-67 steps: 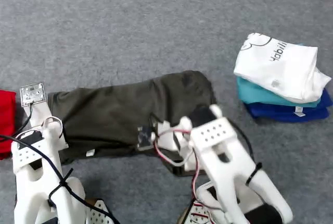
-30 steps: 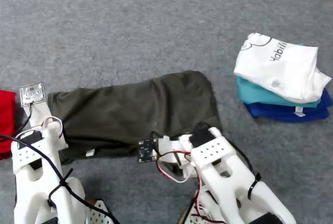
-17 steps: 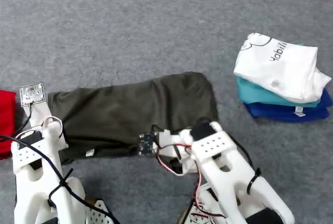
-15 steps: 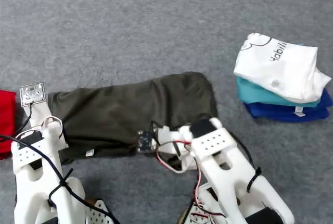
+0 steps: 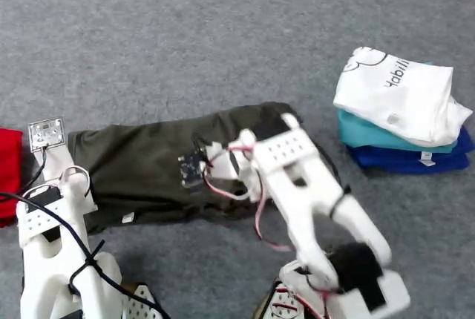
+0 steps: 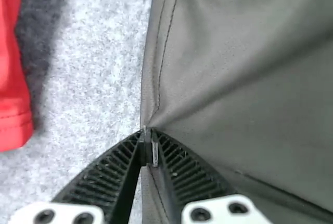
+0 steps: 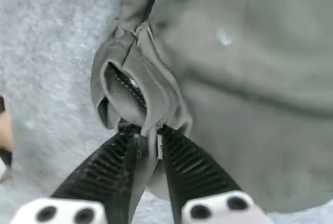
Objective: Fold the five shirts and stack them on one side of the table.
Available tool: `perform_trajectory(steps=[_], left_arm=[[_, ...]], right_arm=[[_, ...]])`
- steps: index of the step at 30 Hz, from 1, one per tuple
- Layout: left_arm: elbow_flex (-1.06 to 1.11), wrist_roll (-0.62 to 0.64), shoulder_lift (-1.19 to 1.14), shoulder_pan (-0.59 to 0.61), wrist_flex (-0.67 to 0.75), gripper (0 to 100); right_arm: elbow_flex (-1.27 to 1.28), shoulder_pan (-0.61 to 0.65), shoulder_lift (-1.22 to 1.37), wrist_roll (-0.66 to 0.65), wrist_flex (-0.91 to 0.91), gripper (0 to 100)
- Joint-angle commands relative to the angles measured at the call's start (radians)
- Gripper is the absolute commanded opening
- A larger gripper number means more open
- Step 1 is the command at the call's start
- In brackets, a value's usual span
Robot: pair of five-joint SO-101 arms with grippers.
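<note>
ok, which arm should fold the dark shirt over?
Right. The right claw is shut on a bunched edge of the dark shirt; the left claw holds its other end by the red shirt.

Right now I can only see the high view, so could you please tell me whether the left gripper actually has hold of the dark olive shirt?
Observer: Yes. The left gripper is shut on the dark olive shirt, pinching a stitched edge partway along it.
Operator: Thank you. And the other arm?
Observer: The right gripper is shut on a bunched, folded-over hem of the same shirt.
</note>
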State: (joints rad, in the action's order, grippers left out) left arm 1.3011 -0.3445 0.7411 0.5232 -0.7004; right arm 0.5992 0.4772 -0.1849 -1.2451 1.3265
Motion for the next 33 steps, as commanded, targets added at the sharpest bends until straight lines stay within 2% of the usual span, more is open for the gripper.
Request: perform_trajectory(steps=[1,8,17,19,21,24,33], left_arm=[[0.006,0.002,0.019,-0.026,0.014,2],[0.006,0.002,0.019,-0.023,0.014,2],[0.006,0.002,0.019,-0.023,0.014,2],[0.006,0.002,0.019,-0.023,0.014,2],[0.006,0.002,0.019,-0.023,0.014,2],[0.006,0.002,0.019,-0.023,0.014,2],[0.005,0.002,0.019,-0.023,0.015,2]], right_arm=[[-0.205,-0.013,0.099,-0.058,0.048,0.2],[-0.483,-0.010,0.308,-0.094,0.092,0.2],[-0.711,-0.008,0.519,-0.094,0.094,0.6],[-0.733,-0.008,0.532,-0.089,0.094,2.9],[-0.736,-0.010,0.530,-0.086,0.094,9.7],[-0.746,-0.019,0.515,-0.018,0.091,17.8],[-0.746,-0.054,0.366,-0.008,0.095,15.4]])
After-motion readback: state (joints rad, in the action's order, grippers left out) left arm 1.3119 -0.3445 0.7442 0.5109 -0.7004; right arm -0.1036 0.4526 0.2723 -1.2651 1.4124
